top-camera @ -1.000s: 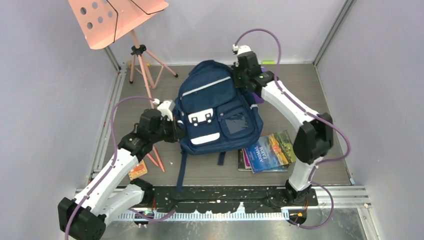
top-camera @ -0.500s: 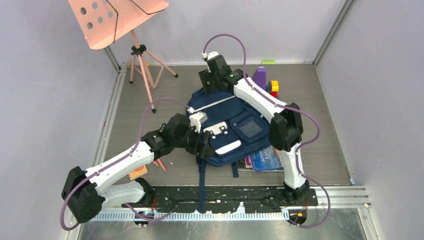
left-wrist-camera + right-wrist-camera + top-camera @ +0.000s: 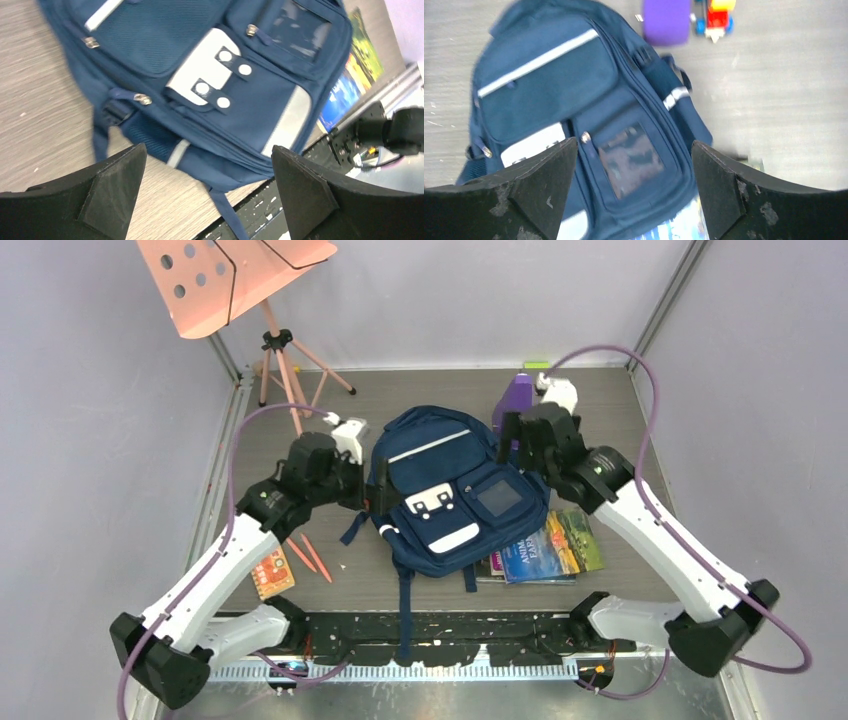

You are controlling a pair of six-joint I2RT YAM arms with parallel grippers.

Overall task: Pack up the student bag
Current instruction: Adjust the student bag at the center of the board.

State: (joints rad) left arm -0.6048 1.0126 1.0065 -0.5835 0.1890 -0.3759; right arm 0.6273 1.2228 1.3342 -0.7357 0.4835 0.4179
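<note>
While books (image 3: 548, 545) lie at 4 o'clock of student bag (image 3: 440, 490) & purple object (image 3: 516, 398) at 1, L gripper (image 3: 206, 167) at 9 & R gripper (image 3: 633, 162) at 2 gape wide, empty.

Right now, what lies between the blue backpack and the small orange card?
Two orange pencils lie on the table between the student bag and the orange card; only the top view shows them.

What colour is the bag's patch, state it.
The patch is white; clearest from the left wrist.
</note>
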